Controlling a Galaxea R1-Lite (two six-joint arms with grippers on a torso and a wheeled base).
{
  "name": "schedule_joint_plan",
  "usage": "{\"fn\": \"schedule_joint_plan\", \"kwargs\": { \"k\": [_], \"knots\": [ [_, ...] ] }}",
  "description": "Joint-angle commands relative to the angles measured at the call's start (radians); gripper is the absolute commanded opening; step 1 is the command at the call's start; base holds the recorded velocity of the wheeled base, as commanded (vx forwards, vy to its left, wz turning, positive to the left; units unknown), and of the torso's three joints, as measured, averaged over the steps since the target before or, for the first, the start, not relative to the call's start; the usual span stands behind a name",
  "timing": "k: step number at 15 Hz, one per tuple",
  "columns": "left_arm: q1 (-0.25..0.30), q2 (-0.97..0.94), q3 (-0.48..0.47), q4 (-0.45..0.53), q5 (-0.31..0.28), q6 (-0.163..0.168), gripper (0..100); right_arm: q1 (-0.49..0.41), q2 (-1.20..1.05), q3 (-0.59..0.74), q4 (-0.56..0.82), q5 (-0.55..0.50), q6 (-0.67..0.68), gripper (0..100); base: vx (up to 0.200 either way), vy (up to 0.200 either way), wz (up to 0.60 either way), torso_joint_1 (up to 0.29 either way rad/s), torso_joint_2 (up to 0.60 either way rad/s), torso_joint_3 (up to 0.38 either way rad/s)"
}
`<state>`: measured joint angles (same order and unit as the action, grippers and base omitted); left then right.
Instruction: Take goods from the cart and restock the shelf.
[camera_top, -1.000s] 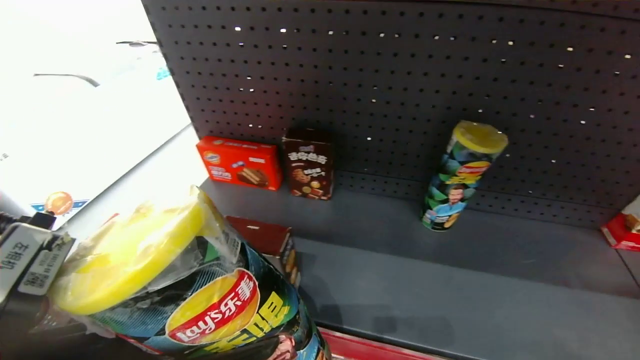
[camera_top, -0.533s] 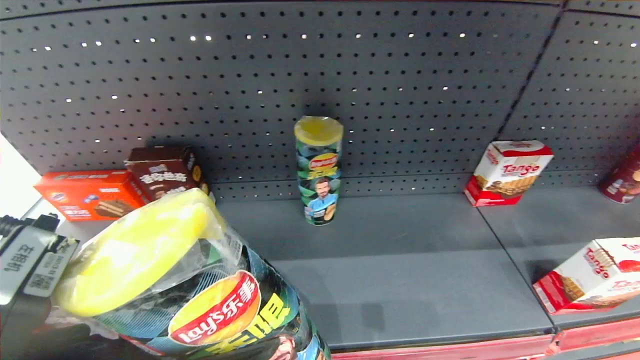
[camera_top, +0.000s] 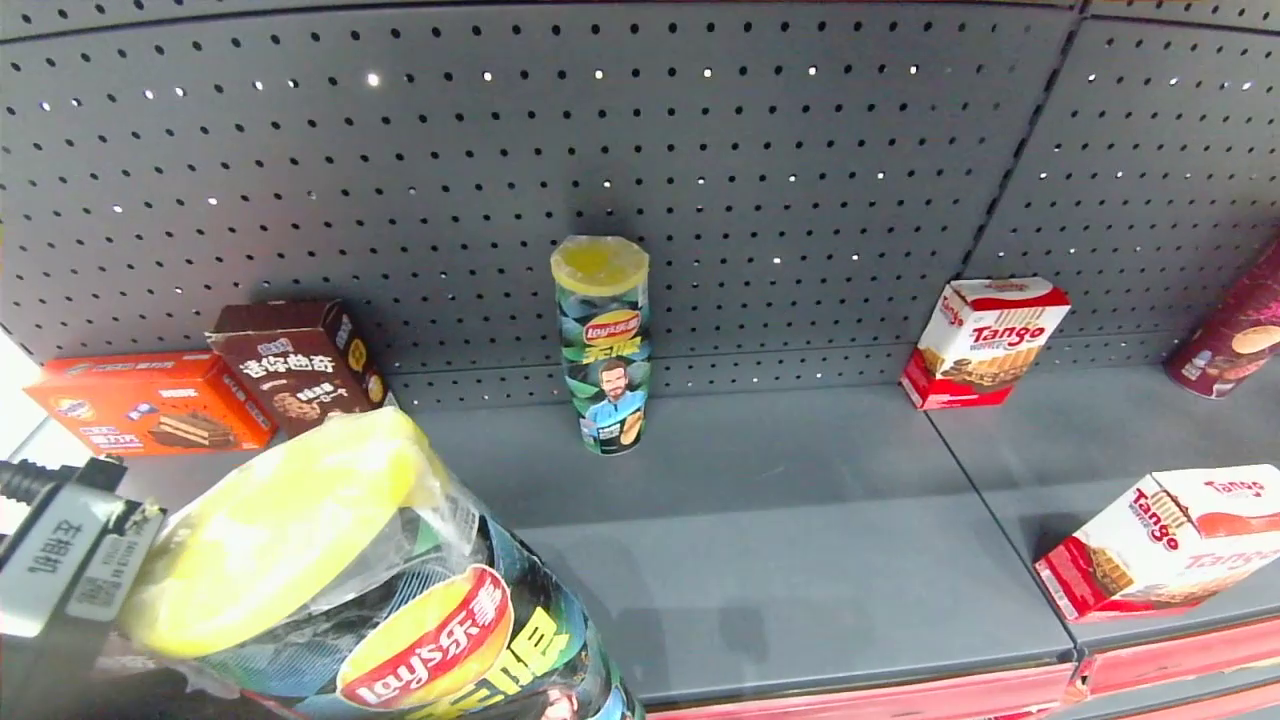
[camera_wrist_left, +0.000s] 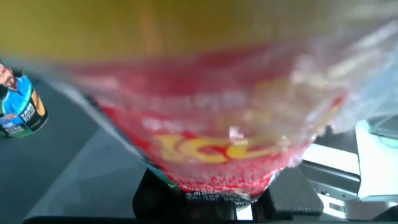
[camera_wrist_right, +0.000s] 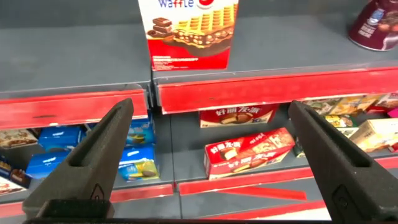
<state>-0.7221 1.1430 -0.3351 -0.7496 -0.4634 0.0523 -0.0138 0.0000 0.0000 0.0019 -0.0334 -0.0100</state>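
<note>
A large chips can with a yellow lid under clear wrap stands tilted at the lower left of the head view, in front of the grey shelf board. My left gripper is shut on it; the can hides the fingers. A matching smaller chips can stands upright on the shelf against the pegboard, and is also seen as the far can. My right gripper is open and holds nothing, facing lower shelf tiers below a waffle box.
An orange box and a brown box sit at the shelf's left. Two white-and-red wafer boxes and a dark red can sit at the right. Bare shelf lies between the upright can and the wafer boxes.
The head camera has swung right along the shelf, so the wafer boxes and red can came into view. The held can keeps its place in my left gripper.
</note>
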Motion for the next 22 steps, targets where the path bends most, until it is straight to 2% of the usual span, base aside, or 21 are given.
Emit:
{"fn": "schedule_joint_plan", "kwargs": {
  "k": [1, 7, 19, 22],
  "knots": [
    [0.001, -0.009, 0.013, -0.001, 0.000, 0.000, 0, 0.000, 0.000, 0.000, 0.001, -0.002, -0.001, 100, 0.000, 0.000, 0.60, 0.002, 0.00, 0.007],
    [0.015, -0.034, 0.047, -0.001, -0.001, 0.000, 0, 0.000, 0.000, 0.000, 0.000, -0.002, 0.002, 100, 0.000, 0.000, 0.10, 0.000, 0.00, 0.001],
    [0.016, -0.042, 0.050, -0.001, 0.005, 0.000, 0, 0.002, 0.000, 0.000, 0.000, -0.002, 0.002, 100, 0.000, 0.000, 0.00, 0.000, 0.00, 0.000],
    [0.026, -0.080, 0.096, -0.001, 0.005, 0.000, 0, 0.002, 0.000, 0.000, 0.001, 0.001, 0.002, 100, 0.000, 0.000, 0.00, 0.000, 0.00, 0.000]
  ]
}}
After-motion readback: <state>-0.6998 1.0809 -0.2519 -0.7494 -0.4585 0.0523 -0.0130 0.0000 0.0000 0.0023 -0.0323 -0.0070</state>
